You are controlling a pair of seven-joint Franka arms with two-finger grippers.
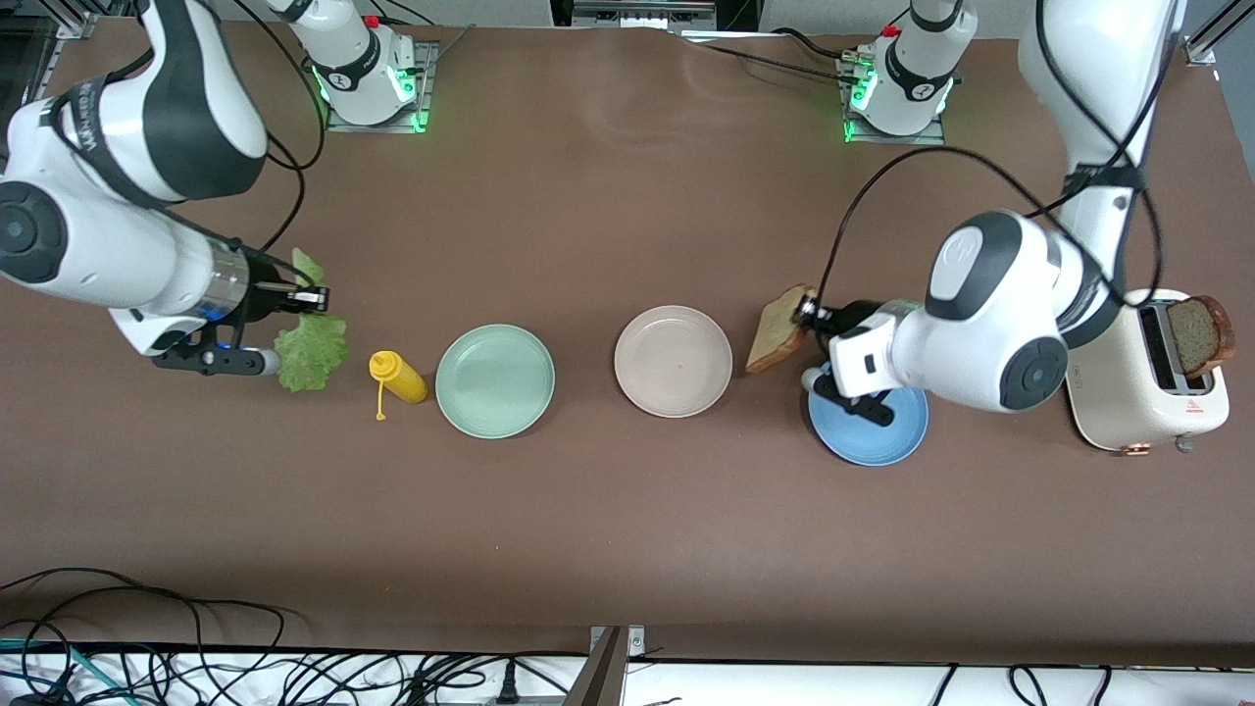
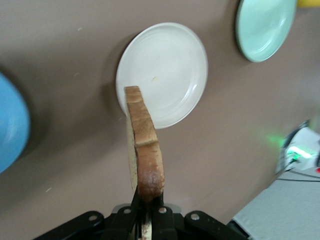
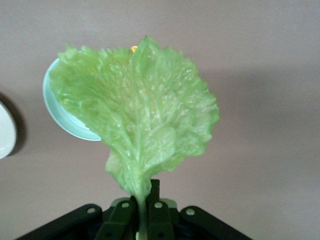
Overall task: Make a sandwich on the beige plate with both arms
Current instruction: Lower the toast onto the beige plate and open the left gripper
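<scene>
While both arms hang above the brown table, the scene reads as follows.

Beige plate: the round, shallow, pale beige-pink plate (image 1: 673, 360) lies bare at mid-table, between the mint-green round plate (image 1: 495, 380) and the blue round plate (image 1: 869, 426).

Bread in hand: a square white bread slice (image 1: 779, 329) is held on edge, tilted, in the air just beside the beige plate, toward the left arm's end.

Left gripper: the left gripper (image 2: 147, 212) has its black fingers clamped narrowly on the slice's crust, over the table between the beige and blue plates.

Lettuce: a ruffled green lettuce leaf (image 3: 137, 117) hangs by its stem.

Right gripper: the right gripper (image 3: 142, 207) pinches that stem, over the right arm's end of the table.

Second slice: a brown bread slice (image 1: 1200, 334) stands in the cream toaster (image 1: 1142, 392) at the left arm's end.

Bottle: a small yellow squeeze bottle (image 1: 397, 378) lies beside the mint-green plate.
</scene>
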